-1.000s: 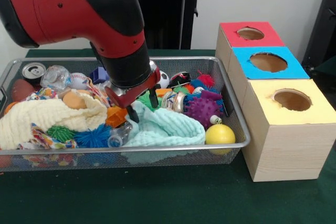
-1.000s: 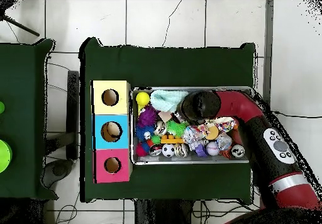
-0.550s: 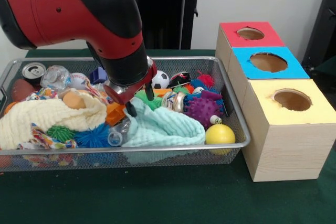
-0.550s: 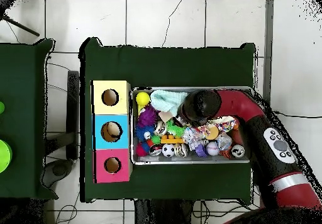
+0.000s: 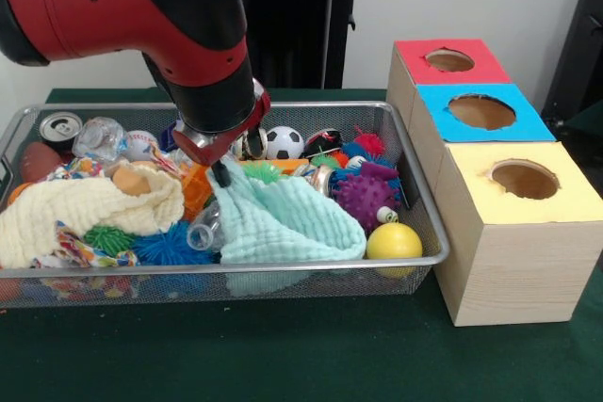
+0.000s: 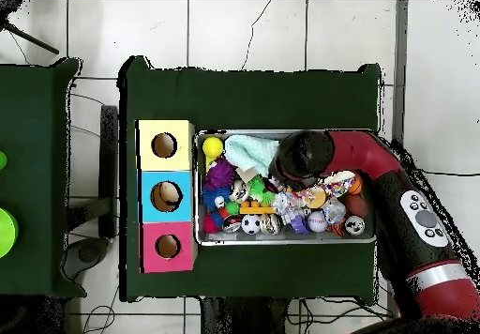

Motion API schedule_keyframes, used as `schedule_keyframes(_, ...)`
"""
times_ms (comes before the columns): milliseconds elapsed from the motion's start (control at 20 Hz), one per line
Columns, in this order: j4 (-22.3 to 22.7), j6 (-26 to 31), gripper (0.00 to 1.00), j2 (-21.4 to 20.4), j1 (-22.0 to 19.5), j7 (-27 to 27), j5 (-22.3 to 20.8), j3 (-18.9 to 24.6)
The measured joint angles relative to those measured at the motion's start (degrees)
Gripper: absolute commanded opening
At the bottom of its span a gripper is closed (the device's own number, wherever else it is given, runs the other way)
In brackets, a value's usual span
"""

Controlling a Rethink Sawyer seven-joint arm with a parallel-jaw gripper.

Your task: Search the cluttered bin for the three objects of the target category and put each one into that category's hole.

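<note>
A wire mesh bin (image 5: 422, 204) holds a jumble of balls, cloths and cans. My gripper (image 5: 222, 173) is shut on a corner of the mint-green cloth (image 5: 283, 223), which rises to a peak at the fingers. To the right stand three boxes with round holes: red (image 5: 490, 65), blue (image 5: 528, 124) and yellow (image 5: 565, 200). A yellow ball (image 5: 394, 241), a purple spiky ball (image 5: 363, 197) and a soccer ball (image 5: 282, 142) lie nearby. In the overhead view the arm's head (image 6: 302, 155) hides the fingers beside the mint cloth (image 6: 251, 150).
A cream knitted cloth (image 5: 85, 209) fills the bin's left side, with a blue spiky ball (image 5: 165, 247) in front of it. A drink can (image 5: 61, 127) and a clear plastic bottle (image 5: 99, 136) sit at the back left. Green cloth covers the table (image 5: 311, 355).
My gripper has risen and shifted slightly left, pulling the mint cloth's corner up into a peak. The soccer ball, partly hidden before behind the arm, now shows fully.
</note>
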Motion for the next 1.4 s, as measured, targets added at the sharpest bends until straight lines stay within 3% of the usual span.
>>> schedule_keyframes(800, 0.5, 3.5, 1.0, -3.1, 0.0, 0.0, 0.2, 0.0)
schedule_keyframes(1400, 1.4, 6.4, 1.0, -8.0, -0.5, 0.0, 1.3, 0.3)
